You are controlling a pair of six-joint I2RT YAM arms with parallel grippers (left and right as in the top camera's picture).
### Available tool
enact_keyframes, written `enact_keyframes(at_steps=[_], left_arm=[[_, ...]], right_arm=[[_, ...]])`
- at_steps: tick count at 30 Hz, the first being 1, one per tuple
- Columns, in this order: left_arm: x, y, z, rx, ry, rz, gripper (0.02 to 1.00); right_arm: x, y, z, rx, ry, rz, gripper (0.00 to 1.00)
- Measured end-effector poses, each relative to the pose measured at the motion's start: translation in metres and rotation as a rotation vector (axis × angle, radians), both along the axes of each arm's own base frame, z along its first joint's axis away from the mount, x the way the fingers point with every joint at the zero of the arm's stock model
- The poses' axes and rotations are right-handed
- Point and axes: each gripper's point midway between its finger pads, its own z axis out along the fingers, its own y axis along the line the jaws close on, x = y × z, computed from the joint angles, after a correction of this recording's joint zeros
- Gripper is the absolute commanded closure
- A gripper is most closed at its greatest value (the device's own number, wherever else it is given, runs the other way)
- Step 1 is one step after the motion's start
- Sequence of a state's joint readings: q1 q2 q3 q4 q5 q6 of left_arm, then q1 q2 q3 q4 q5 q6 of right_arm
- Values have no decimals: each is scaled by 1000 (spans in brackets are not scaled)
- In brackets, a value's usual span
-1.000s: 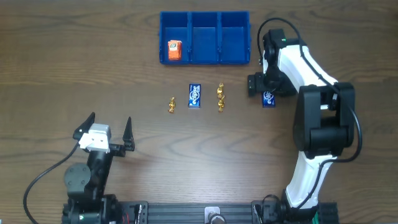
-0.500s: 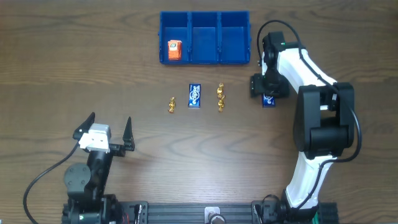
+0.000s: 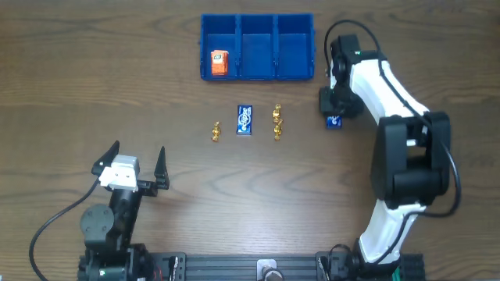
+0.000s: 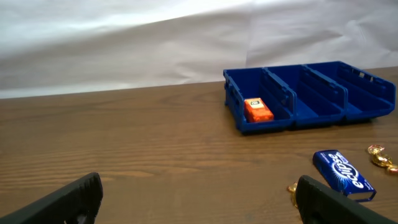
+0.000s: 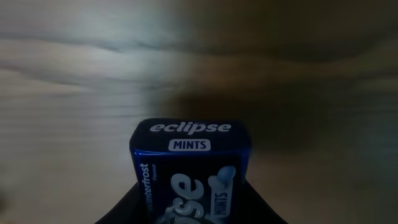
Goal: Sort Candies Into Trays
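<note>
Only an orange candy [image 3: 219, 62] is in the tray [image 3: 276, 47]; others wait on the surface [image 3: 94, 78]. The right claw [image 3: 334, 115] holds a mint box [image 5: 189, 168], and the left claw [image 3: 139, 148] gapes wide.

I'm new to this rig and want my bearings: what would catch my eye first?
The blue tray at the table's far side, with one orange candy in its left-hand compartment. Near its right end, the right tool grips a blue mint box; a second mint box and gold candies lie mid-table.

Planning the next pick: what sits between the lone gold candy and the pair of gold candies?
A blue mint box lies between the lone gold candy and the gold pair, touching neither; the top view shows it.
</note>
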State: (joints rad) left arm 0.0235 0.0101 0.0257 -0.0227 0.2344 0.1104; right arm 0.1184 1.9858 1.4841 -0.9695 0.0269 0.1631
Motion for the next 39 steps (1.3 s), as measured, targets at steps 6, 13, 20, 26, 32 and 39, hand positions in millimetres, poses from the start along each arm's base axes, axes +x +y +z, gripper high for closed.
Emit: enact_keyframes(at_steps=[6, 13, 20, 26, 32, 39], left_arm=[[0, 0, 0, 0, 0, 0, 20], [0, 0, 0, 0, 0, 0, 20], [0, 0, 0, 0, 0, 0, 23], [0, 0, 0, 0, 0, 0, 20], [0, 0, 0, 0, 0, 0, 23], [0, 0, 0, 0, 0, 0, 20]], right_arm=[[76, 81, 169, 37, -441, 81, 776], [115, 153, 232, 119, -710, 124, 776], [145, 173, 135, 86, -584, 110, 768], [152, 180, 99, 76, -545, 107, 768], [156, 186, 94, 87, -557, 101, 748], [154, 193, 95, 87, -565, 98, 715]])
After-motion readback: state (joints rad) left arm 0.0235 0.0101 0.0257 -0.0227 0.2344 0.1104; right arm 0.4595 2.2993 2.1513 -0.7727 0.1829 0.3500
